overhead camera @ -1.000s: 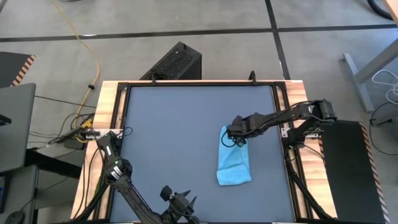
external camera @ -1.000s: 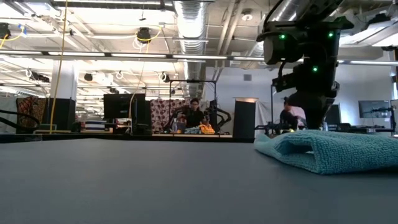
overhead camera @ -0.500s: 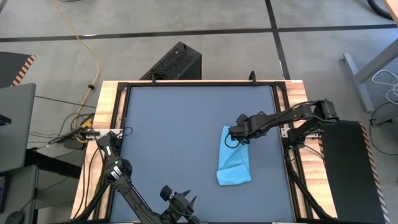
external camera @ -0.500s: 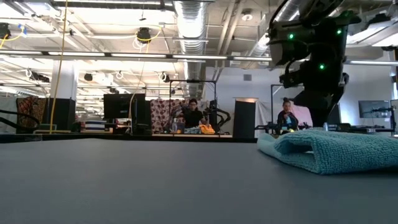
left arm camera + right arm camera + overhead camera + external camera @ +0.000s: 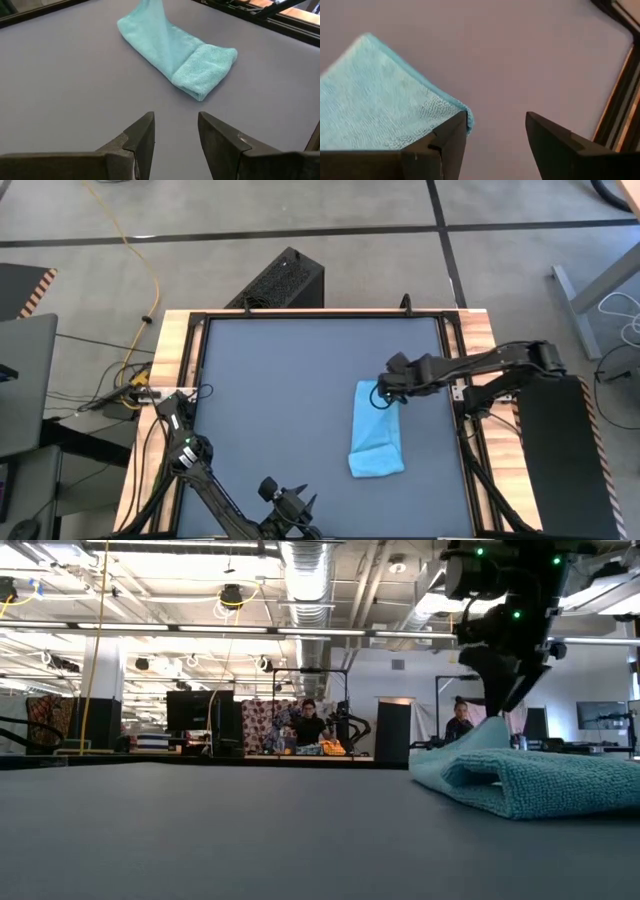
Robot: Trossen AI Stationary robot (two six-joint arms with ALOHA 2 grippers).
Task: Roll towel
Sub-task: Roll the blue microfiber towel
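The sky-blue towel lies as a long narrow strip on the right half of the dark grey table. Its thicker, folded-over end points toward the near edge. My right gripper hovers open over the towel's far end, which rises to a peak under it. My left gripper waits open at the near edge, facing the towel from a distance with nothing between its fingers. My right gripper stands open, slanting down from the table's right side. The towel's far corner rests against the tip of one finger and stands raised off the table. The other finger is clear of the cloth. The rest of the towel lies on the table.
Black frame rails and a wooden border run close by the towel on the right. A black box stands on the floor beyond the far edge. Bare tabletop spreads to the towel's left. People show far off in the room.
My right gripper has risen, rolling somewhat. The towel's far end, flat before, now stands up in a peak below the gripper. Its near, thick end has stayed in place.
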